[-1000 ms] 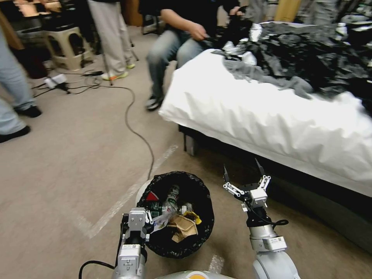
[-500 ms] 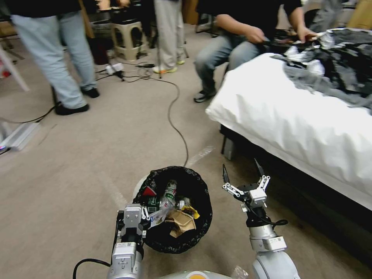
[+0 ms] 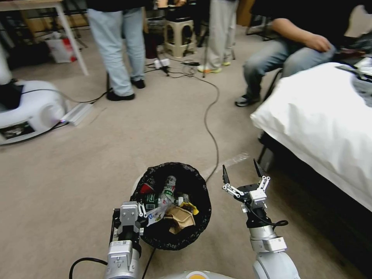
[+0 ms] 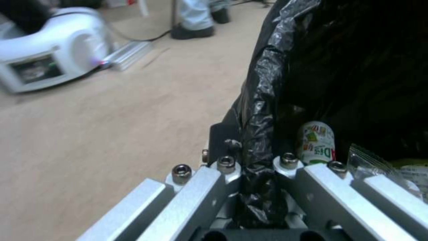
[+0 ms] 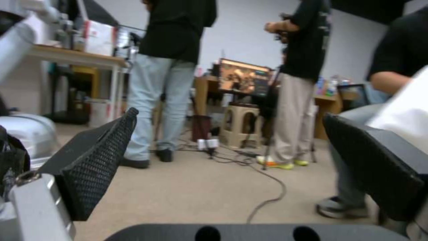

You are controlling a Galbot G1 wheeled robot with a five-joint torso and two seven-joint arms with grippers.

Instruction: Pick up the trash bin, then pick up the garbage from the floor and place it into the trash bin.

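We see the left tool [image 3: 136, 215] clenched on the left rim of the trash bin [image 3: 201, 193], whose white body is mostly hidden by its liner. The garbage [image 3: 170, 203] lies inside. The right tool [image 3: 242, 174] hangs released beside it.

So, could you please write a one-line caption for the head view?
Left tool grips the trash bin rim, garbage inside; right tool open beside it.

The right tool [image 5: 232, 160] hangs low over the carpet [image 5: 200, 197] with its black pads [image 5: 100, 160] spread wide; a cable [image 5: 267, 190] trails past a beige stool [image 5: 240, 125].
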